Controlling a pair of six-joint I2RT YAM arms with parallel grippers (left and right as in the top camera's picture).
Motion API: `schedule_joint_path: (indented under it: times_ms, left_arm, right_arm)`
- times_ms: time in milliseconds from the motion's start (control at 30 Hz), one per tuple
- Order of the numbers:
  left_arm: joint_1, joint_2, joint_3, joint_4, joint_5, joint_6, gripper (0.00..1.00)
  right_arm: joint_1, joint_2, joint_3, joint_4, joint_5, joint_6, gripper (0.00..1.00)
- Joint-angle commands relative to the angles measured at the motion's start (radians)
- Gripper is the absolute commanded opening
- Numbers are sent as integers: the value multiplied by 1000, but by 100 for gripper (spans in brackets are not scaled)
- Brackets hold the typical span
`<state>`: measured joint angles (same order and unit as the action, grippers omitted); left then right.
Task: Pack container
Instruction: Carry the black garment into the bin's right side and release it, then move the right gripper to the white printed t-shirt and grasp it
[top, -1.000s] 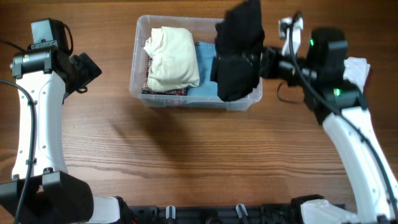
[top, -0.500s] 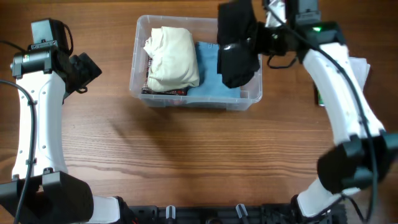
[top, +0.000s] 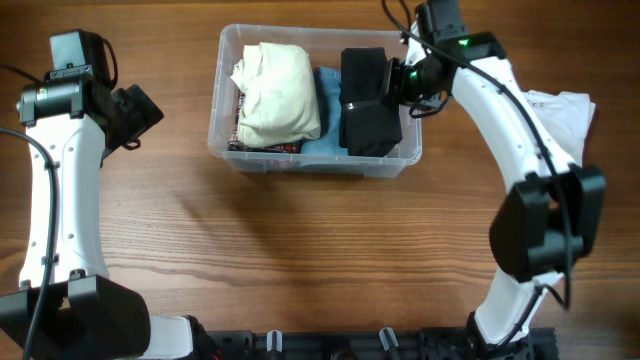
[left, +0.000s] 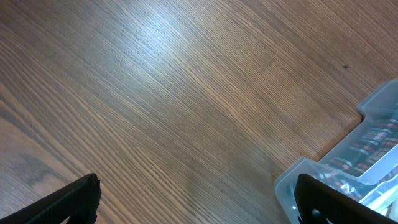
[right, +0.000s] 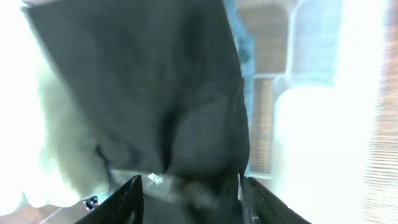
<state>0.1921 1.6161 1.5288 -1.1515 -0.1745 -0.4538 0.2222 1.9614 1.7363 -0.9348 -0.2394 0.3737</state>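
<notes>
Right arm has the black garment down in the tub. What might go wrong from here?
The black garment lies folded at the right gripper's opened fingers, so lifting away without a clean release may drag it back out. It also lies close against the right wall of the container, near the rim; an edge may end up draped over it.

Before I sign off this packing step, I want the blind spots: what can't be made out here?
Right gripper grip: overhead, black garment hides fingertips; right wrist view blurred, overexposed.
Patterned item: overhead, mostly under cream garment.
Container: left wrist, cut off by frame edge.
White cloth: overhead, partly behind right arm.
</notes>
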Motion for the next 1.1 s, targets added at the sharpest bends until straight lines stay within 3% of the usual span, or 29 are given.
schedule_joint_path:
  times_ms: [0,100,267,433,567,600,633,733,833,967,1067]
  left_arm:
    - [5,-13,-3,2,-6,2,100]
    - [5,-13,-3,2,-6,2,100]
    - [5,-13,-3,2,-6,2,100]
    - [5,-13,-3,2,-6,2,100]
    - [5,-13,-3,2,-6,2,100]
    - [5,-13,-3,2,-6,2,100]
    - [5,-13,-3,2,-6,2,100]
    - [5,-13,-3,2,-6,2,100]
    - [5,-13,-3,2,-6,2,100]
    - [5,-13,-3,2,-6,2,100]
    - [5,-13,-3,2,-6,2,100]
  right_arm:
    - [20,-134,47,-3,68,-4,30]
    - [106,-119,42,35,69,0,16]
    - [200,-4,42,117,215,53,16]
    - [173,203,42,95,270,86,13]
    - [158,194,46,70,272,87,14]
    - [163,175,53,66,265,61,18]
    - [174,141,66,57,265,34,31]
    - [182,30,92,46,223,-40,48]
    - [146,-157,93,52,230,-60,81]
    - [-36,-297,93,12,225,-60,97]
    - [-250,-285,82,-53,149,-69,100]
